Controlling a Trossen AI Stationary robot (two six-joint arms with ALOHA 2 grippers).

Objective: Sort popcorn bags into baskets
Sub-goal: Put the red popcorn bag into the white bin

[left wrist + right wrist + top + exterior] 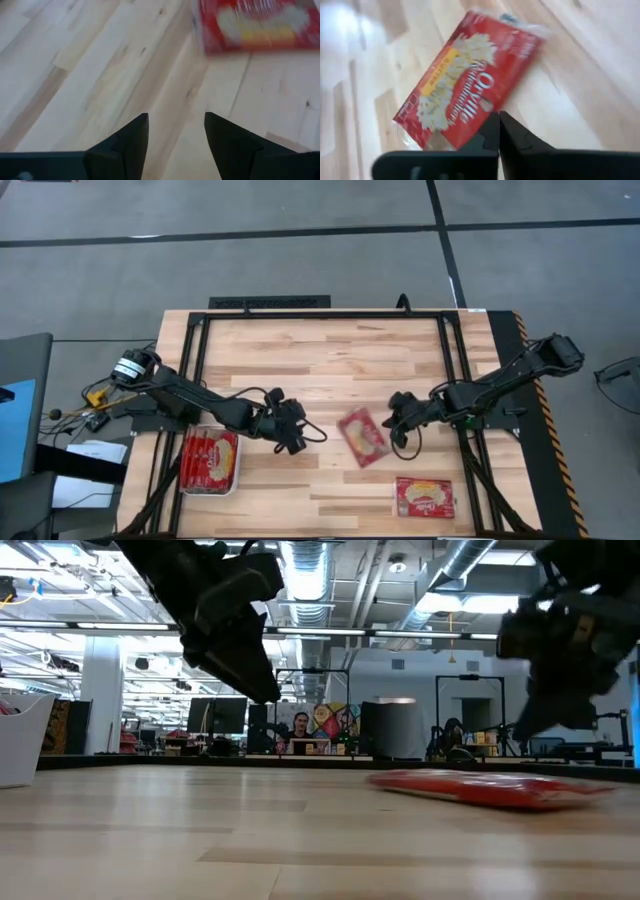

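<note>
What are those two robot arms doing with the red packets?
They are sorting popcorn bags into a white tray at the table's left, where some bags already lie. The right claw is shut on the edge of a bag in the middle. The left claw is open on that bag's other side, holding nothing. One more bag waits near the front edge.

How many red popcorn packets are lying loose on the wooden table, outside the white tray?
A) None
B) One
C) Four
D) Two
B: seen from above, one packet is held by the right claw near the table's middle and another packet lies loose near the front edge, apart from the white tray, which already holds packets.
</note>
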